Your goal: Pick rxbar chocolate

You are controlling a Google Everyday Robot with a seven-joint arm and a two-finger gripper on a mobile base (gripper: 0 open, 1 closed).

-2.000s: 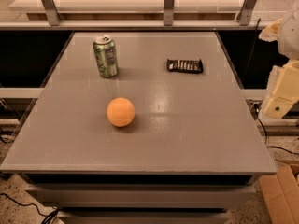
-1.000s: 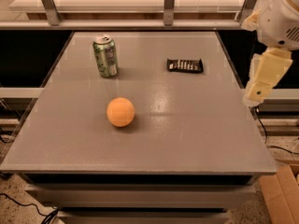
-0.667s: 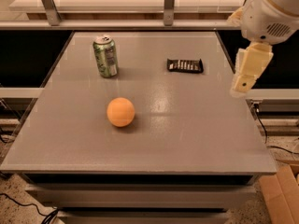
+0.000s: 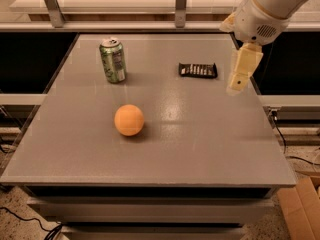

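The rxbar chocolate (image 4: 198, 70) is a small flat black bar with white lettering, lying on the grey table (image 4: 200, 144) at the back right. My gripper (image 4: 236, 86) hangs from the white arm at the upper right, above the table's right side, just right of the bar and a little nearer the front. It holds nothing.
A green soda can (image 4: 112, 60) stands at the back left. An orange ball (image 4: 129, 120) lies left of the table's middle. A cardboard box (image 4: 300, 204) sits on the floor at the lower right. A rail with metal posts runs behind the table.
My arm has swung in from the right edge of the view, and the gripper has moved left over the table toward the bar. The bar, can and ball have not moved.
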